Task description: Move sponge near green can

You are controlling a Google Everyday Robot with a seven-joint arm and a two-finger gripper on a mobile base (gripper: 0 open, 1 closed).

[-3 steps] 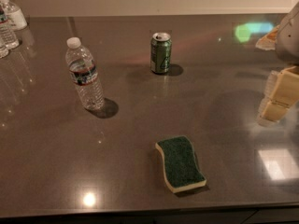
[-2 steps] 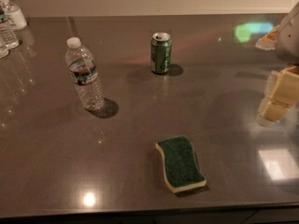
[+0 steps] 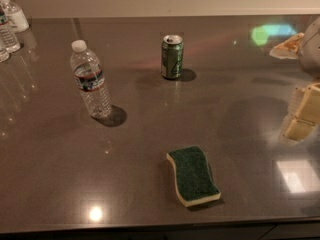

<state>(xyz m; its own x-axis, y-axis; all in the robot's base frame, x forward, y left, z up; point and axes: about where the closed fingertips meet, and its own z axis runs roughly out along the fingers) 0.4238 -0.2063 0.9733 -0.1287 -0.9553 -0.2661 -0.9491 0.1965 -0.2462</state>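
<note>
— Over at the right edge of the table [image 3: 45,174] hangs my gripper [image 3: 304,115], only partly in view. It's spread wide open.

— And the sponge?

— My sponge [image 3: 193,175] lies flat, green side up, close to the table's front edge. It's well apart from the green can [image 3: 172,57], which stands upright toward the back.

— How do you take it?

— Come down from above, straddle the narrow sides and pinch the foam low so it doesn't fold. Then lift it clear, so nothing gets nudged off that front edge.

— Room to move?

— Plenty: it's bare tabletop between sponge and can. The water bottle [image 3: 91,80] stands off to the left, out of that lane. I'd set the sponge down just in front of the can without touching it, since a bump could tip it.
</note>
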